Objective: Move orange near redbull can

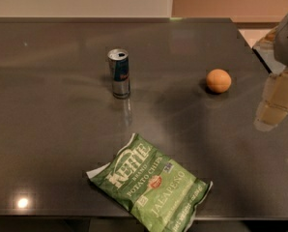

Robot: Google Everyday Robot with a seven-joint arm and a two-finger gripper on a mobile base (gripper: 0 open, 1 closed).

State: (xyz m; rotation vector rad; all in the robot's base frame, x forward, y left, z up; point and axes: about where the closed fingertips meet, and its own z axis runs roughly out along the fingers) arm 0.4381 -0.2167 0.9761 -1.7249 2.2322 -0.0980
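Observation:
The orange [218,80] lies on the dark table [47,129] at the right of the middle. The redbull can [119,73] stands upright left of it, about a third of the table's width away. My gripper [278,100] hangs at the right edge of the view, to the right of the orange and a little nearer the camera, apart from it and holding nothing. Only part of it shows.
A green Kettle jalapeño chip bag [151,182] lies flat near the table's front edge, in front of the can. The table's right edge [260,57] runs behind the gripper. A wall stands beyond the far edge.

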